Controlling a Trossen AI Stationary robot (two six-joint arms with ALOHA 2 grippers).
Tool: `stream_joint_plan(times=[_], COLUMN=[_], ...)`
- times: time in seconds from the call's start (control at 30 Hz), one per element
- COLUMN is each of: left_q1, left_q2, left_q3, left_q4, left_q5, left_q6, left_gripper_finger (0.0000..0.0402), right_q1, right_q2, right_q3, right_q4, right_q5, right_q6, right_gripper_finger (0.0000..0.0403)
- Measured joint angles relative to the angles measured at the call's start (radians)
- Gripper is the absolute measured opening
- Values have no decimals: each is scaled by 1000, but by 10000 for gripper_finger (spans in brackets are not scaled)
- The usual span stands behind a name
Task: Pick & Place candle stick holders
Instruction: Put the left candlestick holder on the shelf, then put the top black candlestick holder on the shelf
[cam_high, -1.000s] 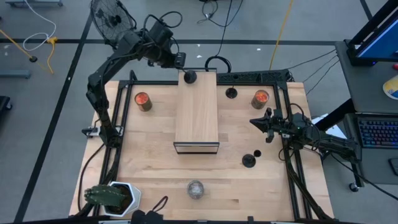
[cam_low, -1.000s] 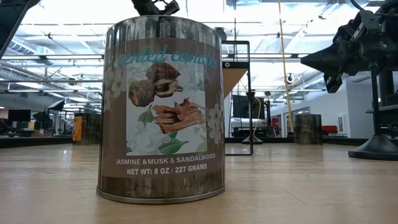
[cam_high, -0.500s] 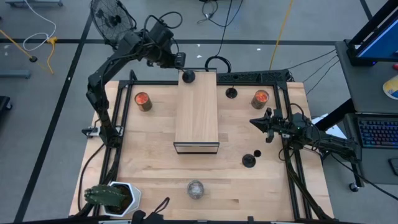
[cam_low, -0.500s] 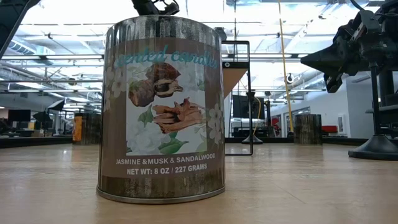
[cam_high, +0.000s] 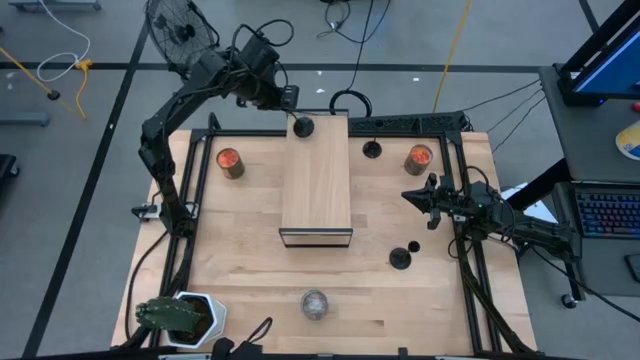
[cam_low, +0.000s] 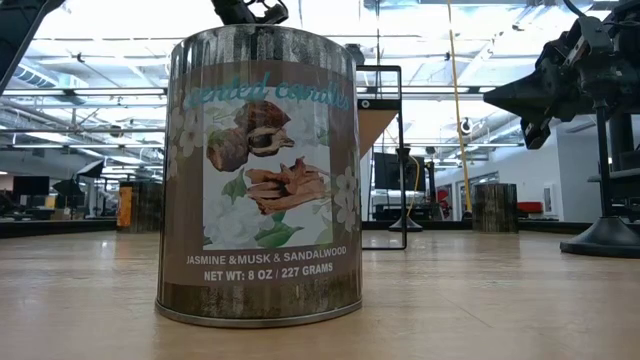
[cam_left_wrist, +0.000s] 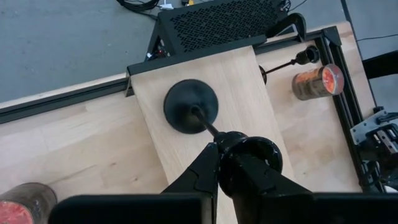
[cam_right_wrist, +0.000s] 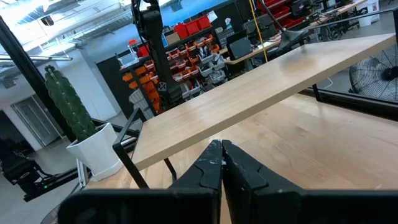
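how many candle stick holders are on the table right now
3: one candle stick holder on the raised wooden shelf at the left gripper, one beside the right-hand jar, one near the right gripper.

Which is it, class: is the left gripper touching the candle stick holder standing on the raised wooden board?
Touching. In the left wrist view the left gripper closes its fingers around the top of the candle stick holder, whose disc base sits on the raised wooden board.

Both your arms hang over the table, neither moving far from its side.
Your left gripper (cam_high: 293, 101) sits at the far edge, fingers (cam_left_wrist: 205, 171) nearly together around a thin stem; your right gripper (cam_high: 409, 196) waits at the right side, fingers pressed together.
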Motion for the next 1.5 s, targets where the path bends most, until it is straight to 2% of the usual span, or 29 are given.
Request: stream_joint_plan(times=[0.23, 0.7, 1.0, 1.27, 1.37, 1.5], left_q1=[0, 0, 0, 15, 24, 24], left_q2=[0, 0, 0, -21, -48, -83], left_q3=[0, 0, 0, 0, 0, 0], left_q4=[1, 9, 87, 112, 84, -25], left_q5=[0, 0, 0, 22, 31, 33], left_q6=[28, 39, 46, 64, 147, 423], left_gripper_finger=[25, 68, 82, 81, 81, 81], right_q1=[0, 0, 0, 0, 0, 0], right_q2=[0, 0, 0, 0, 0, 0], right_q3=[0, 0, 0, 0, 0, 0], right_q4=[0, 0, 0, 0, 10, 96], right_q5=[0, 0, 0, -1, -2, -2], right_q6=[0, 0, 1, 74, 106, 123], right_gripper_finger=[0, 0, 0, 0, 0, 0])
